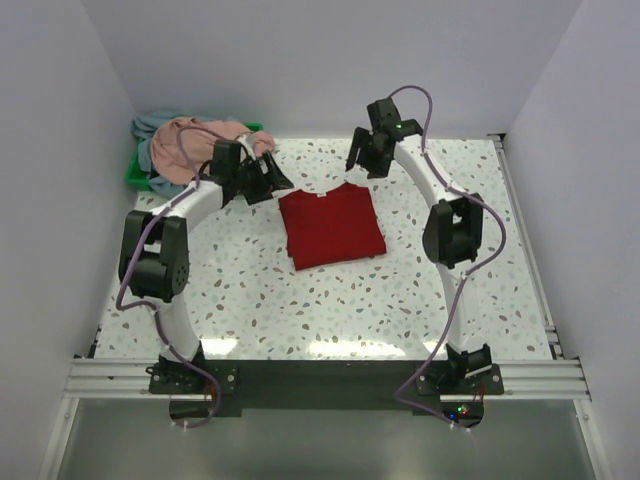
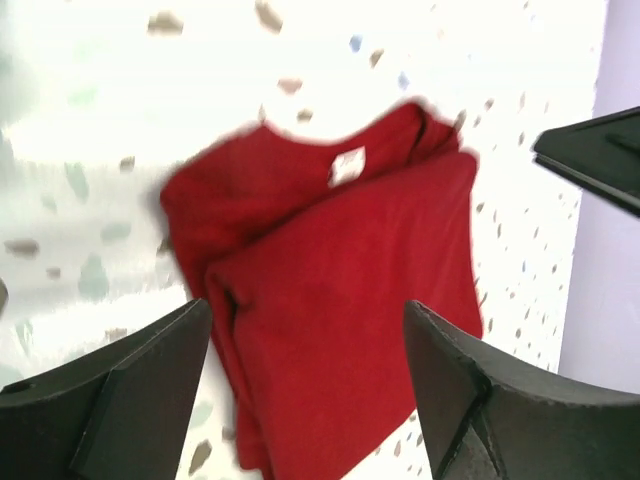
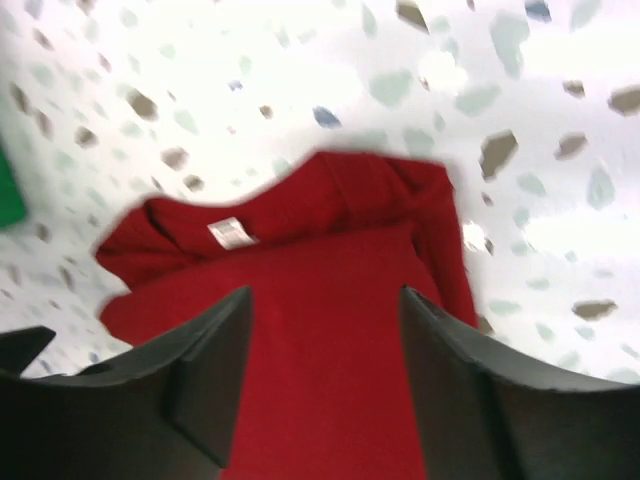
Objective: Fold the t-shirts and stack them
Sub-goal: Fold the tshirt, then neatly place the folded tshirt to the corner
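Hovering spread and empty, left gripper [image 1: 270, 184] and right gripper [image 1: 361, 163] flank the far edge of the folded red t-shirt [image 1: 332, 227].

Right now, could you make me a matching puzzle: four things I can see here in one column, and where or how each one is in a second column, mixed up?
Things:
1. red t-shirt
2. pink t-shirt
3. green tray
4. left gripper

Places or states:
A. at the far left corner of the table
B. folded, lying mid-table
C. open, holding nothing, near the folded shirt's corner
D. crumpled, in the tray

Pairs: 1-B, 2-D, 3-A, 4-C
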